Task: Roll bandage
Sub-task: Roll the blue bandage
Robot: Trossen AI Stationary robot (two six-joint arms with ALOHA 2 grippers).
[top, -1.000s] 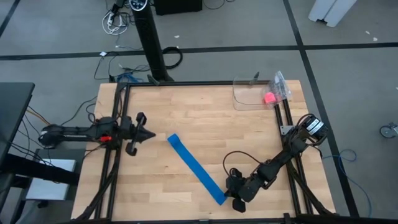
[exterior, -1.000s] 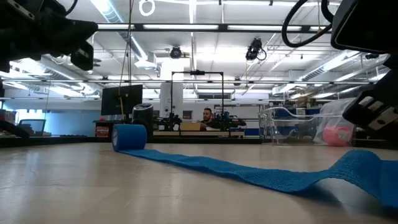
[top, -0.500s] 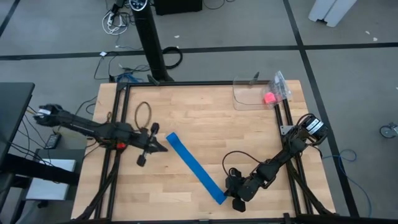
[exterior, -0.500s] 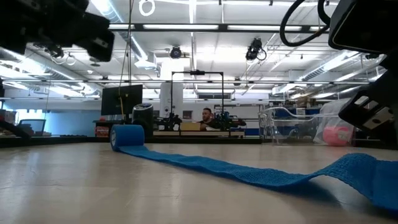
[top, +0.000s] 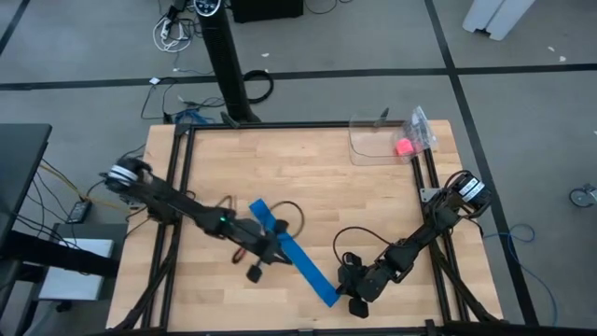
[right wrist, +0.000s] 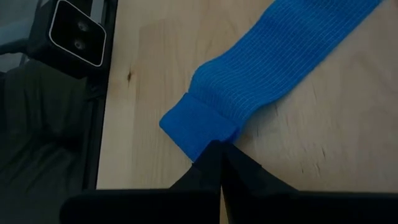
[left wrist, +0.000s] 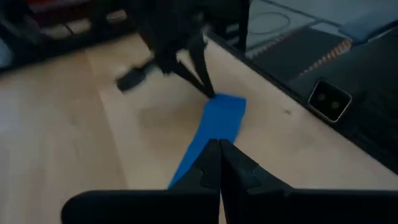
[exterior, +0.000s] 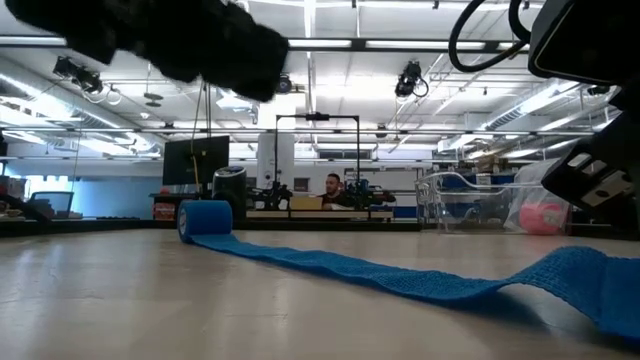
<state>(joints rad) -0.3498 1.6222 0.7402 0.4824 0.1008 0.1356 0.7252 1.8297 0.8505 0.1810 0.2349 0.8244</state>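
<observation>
The bright blue bandage [top: 297, 254] lies as a long flat strip slantwise on the wooden table. A small coil at its far end [exterior: 205, 220] rests on the table. My right gripper [top: 339, 292] is shut at the strip's near right end, low by the table's near edge. My left gripper [top: 284, 259] is shut and empty. It hovers over the middle of the strip, and the left wrist view [left wrist: 219, 149] shows its tips pointing along the strip toward my right gripper. My right gripper has its shut fingertips [right wrist: 217, 152] on the folded-over flap at the bandage's near end [right wrist: 198, 127]. It comes in slanting down from the middle of the table's right side. The fingers hide how many layers they have. Beside them the strip humps up off the table [exterior: 575, 268].
A clear plastic container [top: 373, 142] holding a small pink ball [top: 403, 147] stands at the far right corner. Black frame rails [top: 177, 187] run along the table's sides. A person [exterior: 333, 185] sits far off in the room behind.
My left gripper has swung from the table's left edge toward the right and near edge, out over the middle of the bandage, staying shut. The bandage and my right gripper have kept still.
</observation>
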